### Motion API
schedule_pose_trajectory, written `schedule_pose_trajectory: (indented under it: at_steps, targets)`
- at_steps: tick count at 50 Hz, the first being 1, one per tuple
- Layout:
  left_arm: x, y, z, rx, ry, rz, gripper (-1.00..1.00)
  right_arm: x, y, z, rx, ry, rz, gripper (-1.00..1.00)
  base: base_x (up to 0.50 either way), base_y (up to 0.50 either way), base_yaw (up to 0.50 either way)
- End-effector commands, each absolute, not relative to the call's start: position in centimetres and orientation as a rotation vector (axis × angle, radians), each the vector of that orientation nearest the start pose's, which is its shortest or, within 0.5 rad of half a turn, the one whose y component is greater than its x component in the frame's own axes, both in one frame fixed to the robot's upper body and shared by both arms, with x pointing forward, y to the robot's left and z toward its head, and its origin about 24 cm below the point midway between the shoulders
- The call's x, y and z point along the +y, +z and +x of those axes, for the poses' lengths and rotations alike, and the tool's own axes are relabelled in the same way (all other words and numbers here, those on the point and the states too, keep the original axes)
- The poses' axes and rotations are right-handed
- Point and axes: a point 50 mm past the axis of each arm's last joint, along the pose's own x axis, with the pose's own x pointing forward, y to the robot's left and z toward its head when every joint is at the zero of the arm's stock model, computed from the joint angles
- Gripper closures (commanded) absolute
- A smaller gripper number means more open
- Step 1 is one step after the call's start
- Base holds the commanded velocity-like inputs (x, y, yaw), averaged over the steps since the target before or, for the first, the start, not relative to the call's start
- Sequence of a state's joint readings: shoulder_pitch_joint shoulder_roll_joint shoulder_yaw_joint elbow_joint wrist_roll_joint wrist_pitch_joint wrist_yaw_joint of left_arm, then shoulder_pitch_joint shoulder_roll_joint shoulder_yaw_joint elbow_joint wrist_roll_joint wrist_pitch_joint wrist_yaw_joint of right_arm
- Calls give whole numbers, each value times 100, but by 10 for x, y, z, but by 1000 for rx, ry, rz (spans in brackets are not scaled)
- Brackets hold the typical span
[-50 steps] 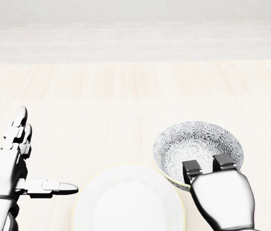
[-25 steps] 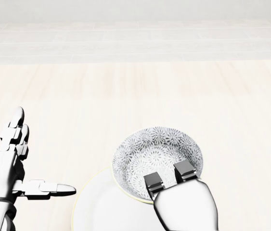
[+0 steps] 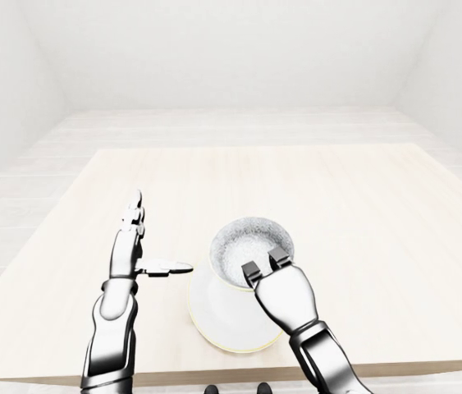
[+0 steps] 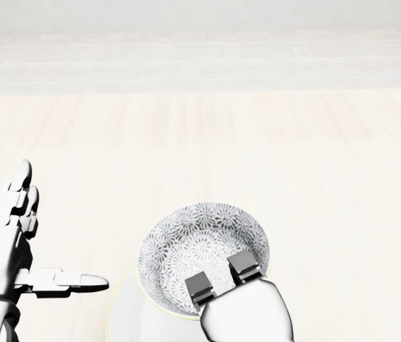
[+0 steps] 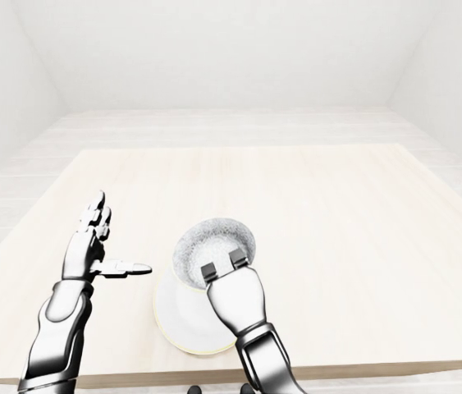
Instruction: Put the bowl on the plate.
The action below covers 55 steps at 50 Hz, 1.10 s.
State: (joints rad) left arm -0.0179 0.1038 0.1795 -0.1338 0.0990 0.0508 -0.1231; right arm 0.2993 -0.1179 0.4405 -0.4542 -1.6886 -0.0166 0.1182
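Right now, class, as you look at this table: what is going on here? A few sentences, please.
The robot's right hand grips the patterned bowl by the rim nearest the bottom of the head view, with fingers hooked inside it. It holds the bowl over the white plate on the wooden table. Whether bowl and plate touch cannot be told. The left hand is open, left of the plate, holding nothing.
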Motion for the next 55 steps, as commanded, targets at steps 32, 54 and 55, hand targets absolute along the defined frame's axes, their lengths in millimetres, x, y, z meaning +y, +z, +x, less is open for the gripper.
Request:
schedule_pose_trajectory:
  at_steps: [32,54,55]
  targets:
    - [210,70,249,-72,84,230,-100,-61,51,161,-384,327,-1645,77,0,0,0]
    - [211,70,248,-74,81,232,-100,-59,44,164,-367,335,-1625,77,0,0,0]
    - [211,70,248,-73,81,230,-100,-59,44,164,-368,335,-1628,77,0,0,0]
